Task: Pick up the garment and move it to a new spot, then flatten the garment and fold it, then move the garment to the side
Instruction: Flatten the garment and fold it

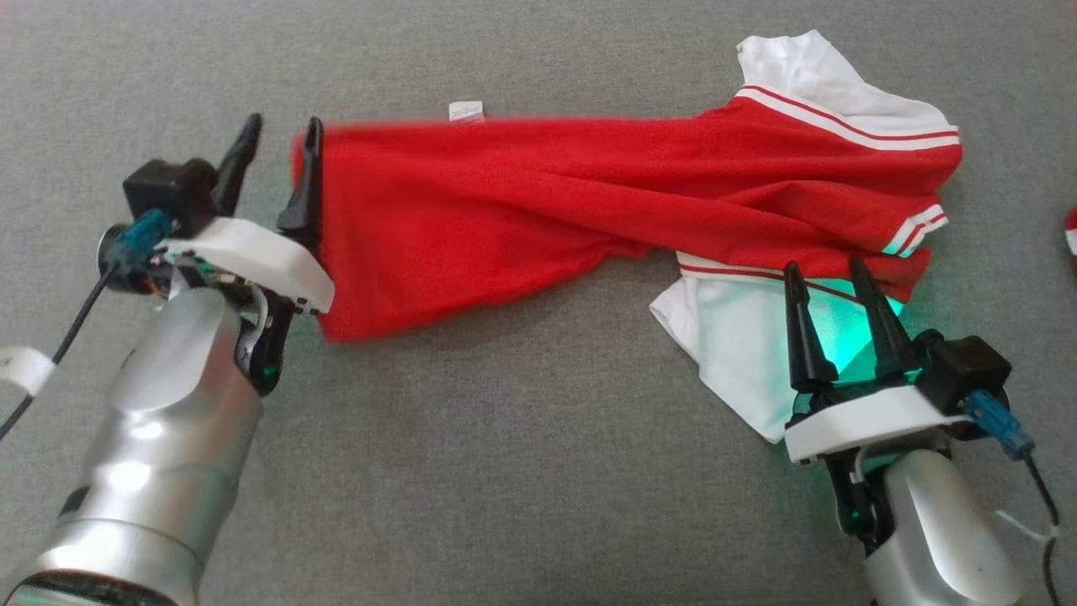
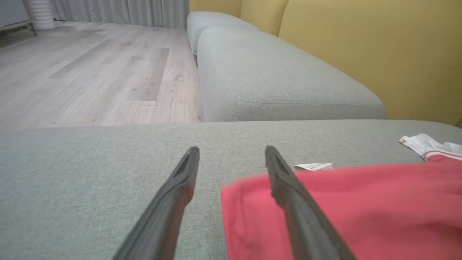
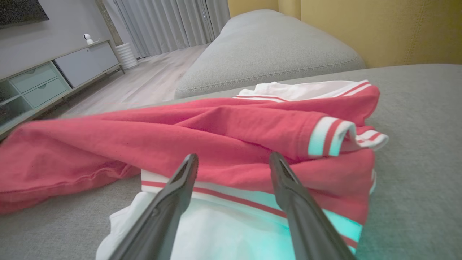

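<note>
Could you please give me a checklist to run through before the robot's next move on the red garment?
1. Left gripper open: ok, fingers spread at the left end of the garment.
2. Left gripper free of the fabric: cannot tell; one finger overlaps the blurred red edge.
3. Right gripper open: ok, jaws apart above the white panel.
4. Garment flat: not ok; its right end is bunched and folded over itself.
5. Room to spread it: ok; the grey cushion shows bare in front of the garment.
</note>
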